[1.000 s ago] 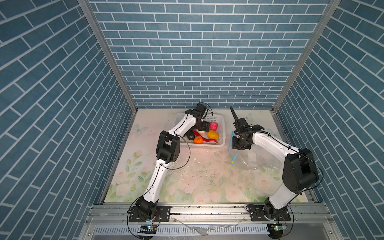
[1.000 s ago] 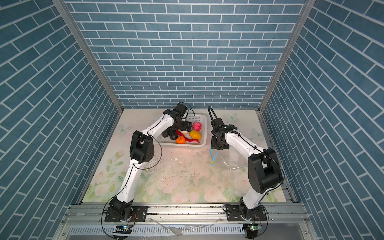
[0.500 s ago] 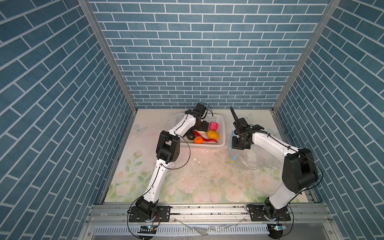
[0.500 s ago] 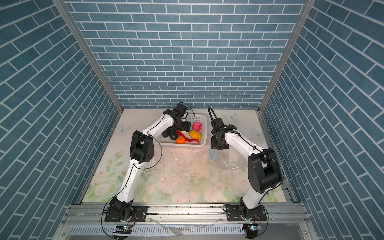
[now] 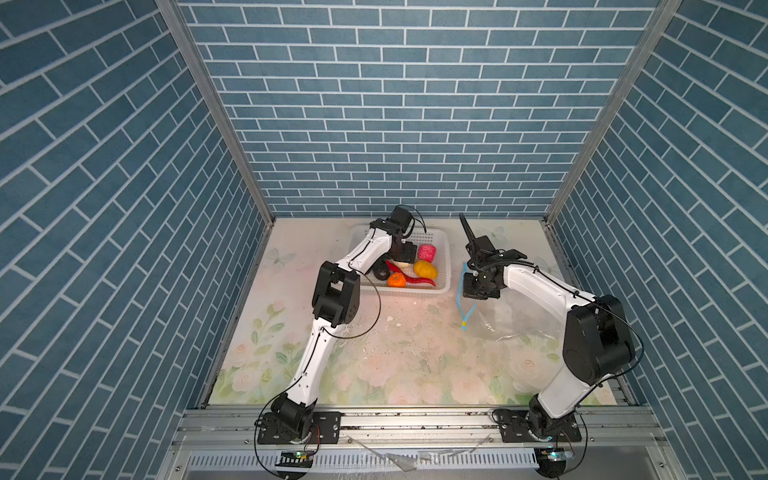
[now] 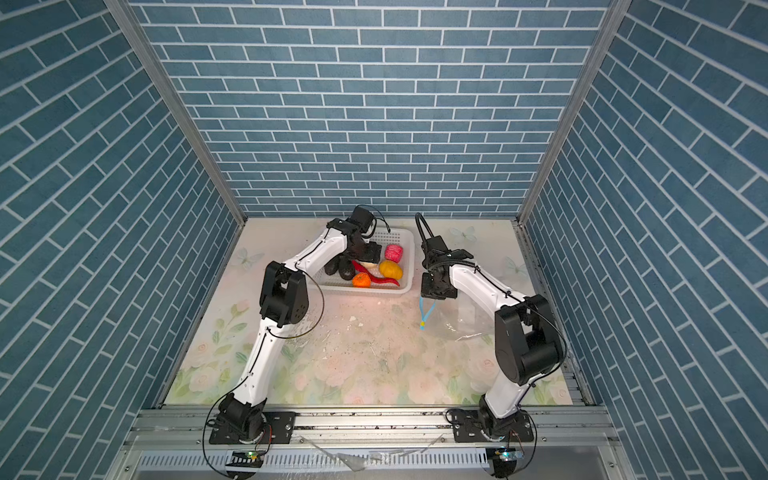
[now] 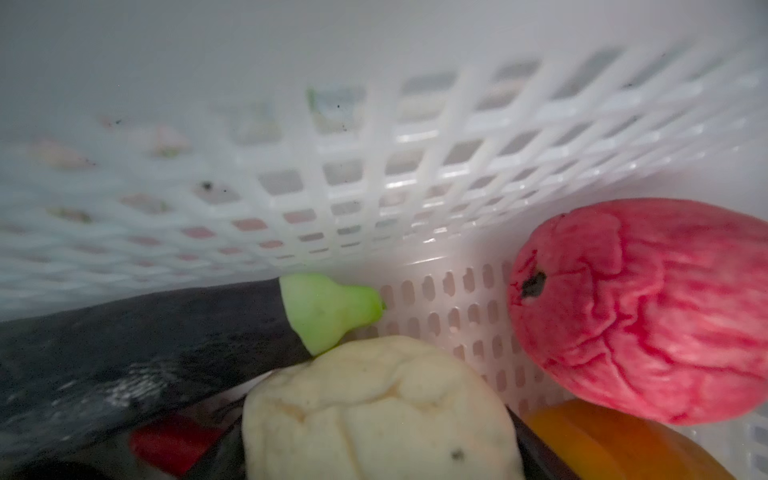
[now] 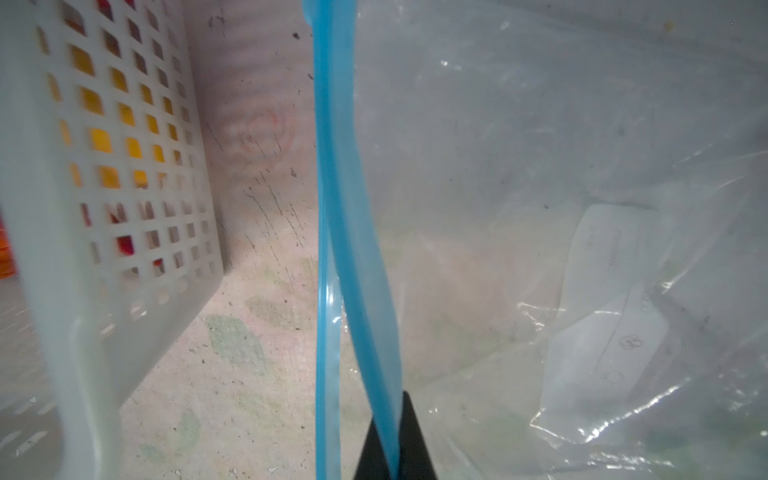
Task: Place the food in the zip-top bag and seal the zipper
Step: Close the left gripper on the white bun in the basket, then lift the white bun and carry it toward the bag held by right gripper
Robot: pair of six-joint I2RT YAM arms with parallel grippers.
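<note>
The food lies in a white perforated basket (image 5: 448,257). It includes a pink piece (image 5: 427,252), a yellow-orange piece (image 5: 425,269), an orange piece (image 5: 396,281), a red chilli (image 5: 419,281) and black lumps (image 5: 380,271). My left gripper (image 7: 384,451) is down in the basket, its fingers against both sides of a cream piece (image 7: 374,407). Beside it are the pink piece (image 7: 644,307) and a black, green-stemmed piece (image 7: 145,345). My right gripper (image 8: 392,440) is shut on one lip of the blue zipper (image 8: 340,166), holding the clear zip-top bag (image 5: 519,316) open.
The basket wall (image 8: 104,208) stands close to the bag's mouth, with a strip of floral table between them. The zipper's yellow tab (image 5: 464,323) hangs at the near end. A white label (image 8: 615,291) shows through the bag. Blue brick walls enclose the table.
The left gripper's jaws have narrowed onto the cream piece in the basket. The right arm and the bag have stayed where they were.
</note>
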